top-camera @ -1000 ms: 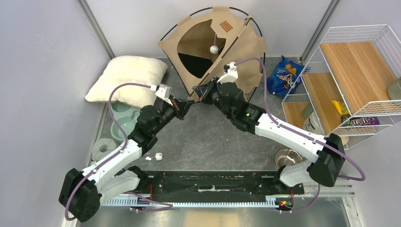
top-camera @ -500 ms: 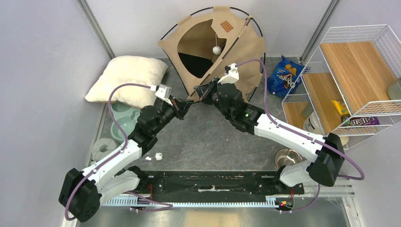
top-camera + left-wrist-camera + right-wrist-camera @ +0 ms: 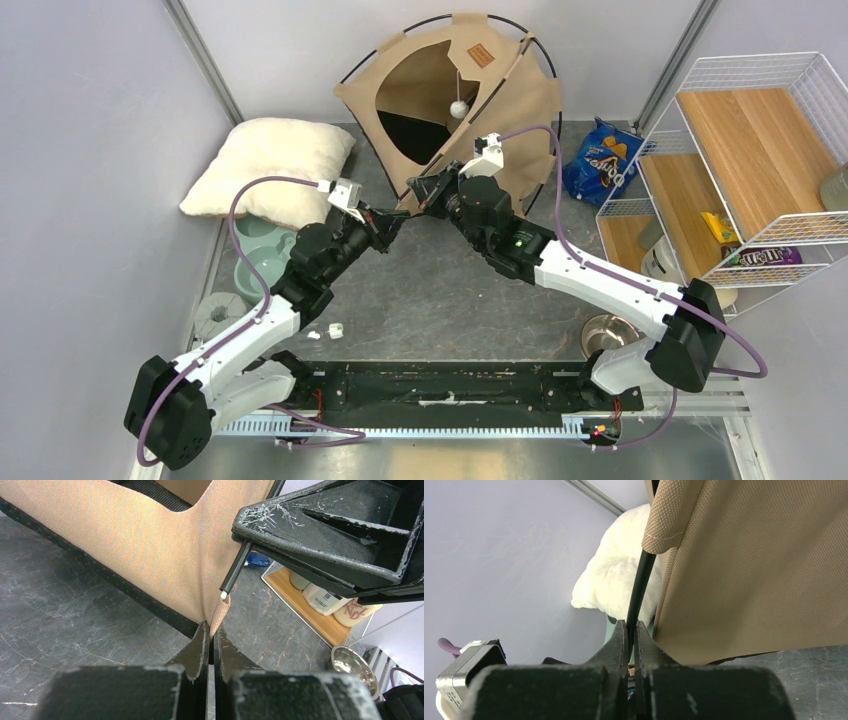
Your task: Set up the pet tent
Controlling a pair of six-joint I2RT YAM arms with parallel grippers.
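The pet tent [image 3: 450, 90] is standing at the far middle of the table [image 3: 440, 290], between the white pillow [image 3: 265, 165] and the blue chip bag [image 3: 603, 158]. My left pincer [image 3: 210, 635] is clenching the tent's lower fabric corner. My right pincer [image 3: 631, 630] is gripping a thin black pole [image 3: 640, 585], whose white tip is hanging just above that corner.

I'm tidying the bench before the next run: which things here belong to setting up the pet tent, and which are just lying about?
In the job:
pet tent, corner pinched by the left gripper
black pole, clamped in the right gripper

Lying about:
white pillow
blue chip bag
wire shelf
green bowls
steel bowl
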